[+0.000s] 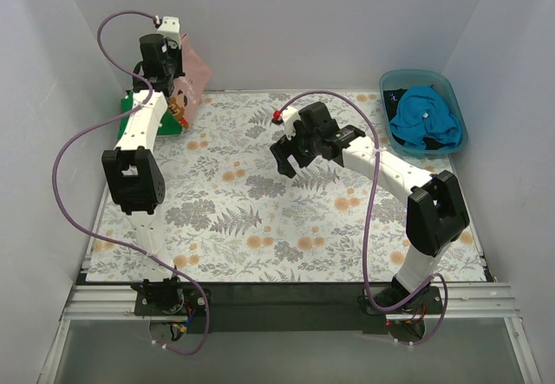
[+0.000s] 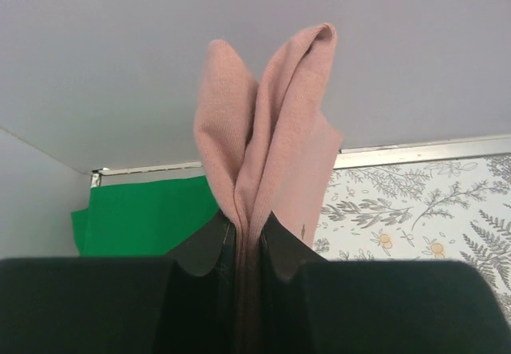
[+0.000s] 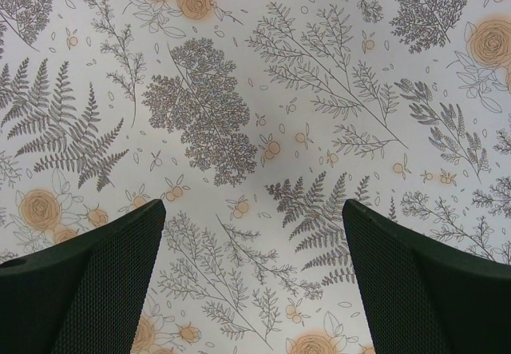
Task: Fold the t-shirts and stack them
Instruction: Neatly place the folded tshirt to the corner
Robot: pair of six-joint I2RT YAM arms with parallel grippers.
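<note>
My left gripper (image 1: 166, 70) is at the far left back corner, shut on a bunched fold of the dusty pink t-shirt (image 1: 196, 74), which hangs lifted against the wall. In the left wrist view the pink cloth (image 2: 263, 130) rises from between the closed gripper (image 2: 247, 236). A bright green t-shirt (image 1: 129, 103) lies flat under it and also shows in the left wrist view (image 2: 144, 214). A bright blue t-shirt (image 1: 423, 120) lies crumpled in the tub. My right gripper (image 1: 286, 157) is open and empty over the table's middle (image 3: 254, 210), above bare floral covering.
A teal plastic tub (image 1: 457, 107) stands at the back right corner. The floral table covering (image 1: 260, 219) spans the table. White walls close in the left, back and right sides. A metal rail (image 1: 286, 296) runs along the near edge.
</note>
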